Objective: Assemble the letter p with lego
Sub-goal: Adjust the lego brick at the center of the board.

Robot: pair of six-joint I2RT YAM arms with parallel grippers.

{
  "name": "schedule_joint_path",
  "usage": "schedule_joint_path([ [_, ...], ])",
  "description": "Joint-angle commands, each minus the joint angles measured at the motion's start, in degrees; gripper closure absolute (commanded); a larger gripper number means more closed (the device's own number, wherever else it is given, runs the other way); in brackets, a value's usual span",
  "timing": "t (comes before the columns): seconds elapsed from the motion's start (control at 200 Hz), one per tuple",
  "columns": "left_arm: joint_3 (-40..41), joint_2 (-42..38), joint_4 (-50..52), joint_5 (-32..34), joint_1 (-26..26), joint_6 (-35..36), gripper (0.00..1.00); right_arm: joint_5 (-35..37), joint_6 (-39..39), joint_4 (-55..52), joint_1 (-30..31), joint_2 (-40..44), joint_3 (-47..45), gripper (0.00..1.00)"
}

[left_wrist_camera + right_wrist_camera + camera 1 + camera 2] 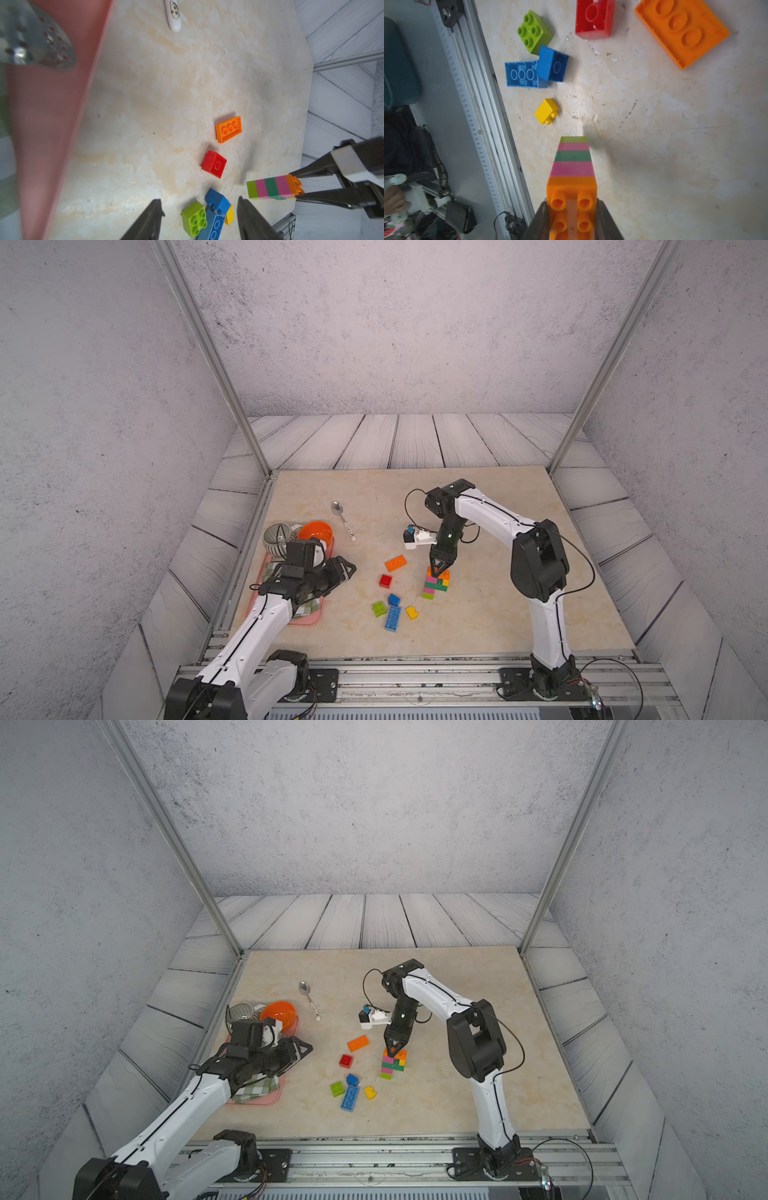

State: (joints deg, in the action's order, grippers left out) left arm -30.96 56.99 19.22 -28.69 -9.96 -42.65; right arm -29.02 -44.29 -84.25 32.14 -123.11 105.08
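The lego stack (434,587) stands upright just at five o'clock of the tabletop (478,614) middle, banded lime, pink, green and pink under an orange top brick (572,187). It looks light, stiff and slick, held only by stud friction, so flat opposite walls are the place to grip. The right gripper (435,572) has its jaws clamped on that top brick. Loose bricks (392,618) lie from ten to seven o'clock of the stack. The left gripper (199,200), jaws apart and empty, hovers at nine o'clock by the pink tray (311,614).

Glossy plastic over a matt, scuffed table (654,124).
The stacked tower (572,166) and loose orange brick (682,31) gleam smooth and hard; the table top looks like pale stone, scratched and flecked; the spoon (337,507) shines metallic; the rail (483,124) is dull ribbed metal.
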Motion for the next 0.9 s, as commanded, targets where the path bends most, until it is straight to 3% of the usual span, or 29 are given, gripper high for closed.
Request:
schedule_joint_path([
  [0.0, 0.1, 0.3, -0.9, -1.8, 0.5, 0.6, 0.38, -6.6, -3.2, -5.8, -2.8, -2.9, 2.0, 1.0],
  [0.105, 0.2, 0.7, -1.5, -2.1, 0.5, 0.4, 0.38, -8.4, -4.0, -7.1, -4.6, -5.6, 3.6, 0.99],
  [0.155, 0.3, 0.9, -1.7, -2.2, 0.5, 0.3, 0.38, -8.7, -3.7, -6.6, -5.2, -6.3, 3.8, 0.81],
  [0.265, 0.5, 1.3, -2.3, -2.2, 0.5, 0.2, 0.38, -9.6, -4.1, -4.8, -5.5, -6.6, 2.6, 0.59],
  [0.896, 0.9, 2.5, -3.0, -1.9, 0.6, 0.2, 0.38, -12.3, -6.3, -1.2, -6.9, -12.2, 1.7, 0.52],
])
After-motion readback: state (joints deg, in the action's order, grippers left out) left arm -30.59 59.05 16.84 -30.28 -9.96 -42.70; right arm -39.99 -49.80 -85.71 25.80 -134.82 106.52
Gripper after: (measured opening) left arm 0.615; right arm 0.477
